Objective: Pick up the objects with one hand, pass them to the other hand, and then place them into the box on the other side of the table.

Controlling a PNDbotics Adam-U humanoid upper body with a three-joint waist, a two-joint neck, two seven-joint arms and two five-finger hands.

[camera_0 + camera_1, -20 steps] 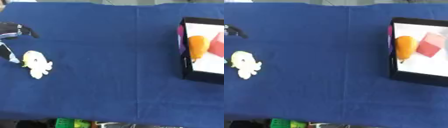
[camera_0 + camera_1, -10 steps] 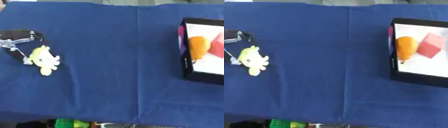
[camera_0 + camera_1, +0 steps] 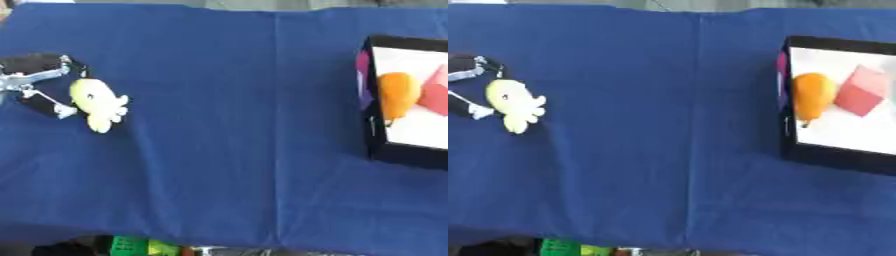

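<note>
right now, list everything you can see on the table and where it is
table cloth: 1, dark blue, covers the whole table
soft toy: 1, pale yellow, left side, at the left hand's fingers
box: 1, black with white floor, right side
orange object: 1, orange, left part of the box
block: 1, red-pink, in the box right of the orange object
left hand: 1, black and silver, left edge, fingers round the toy
right hand: not visible

- The tabletop (image 3: 227,150) is covered in matt blue cloth, creased down the middle.
- The yellow toy (image 3: 96,102) looks like soft plush.
- The left hand (image 3: 35,82) is matt black with bare silver metal parts.
- The box (image 3: 833,155) has matt black walls and a smooth white floor.
</note>
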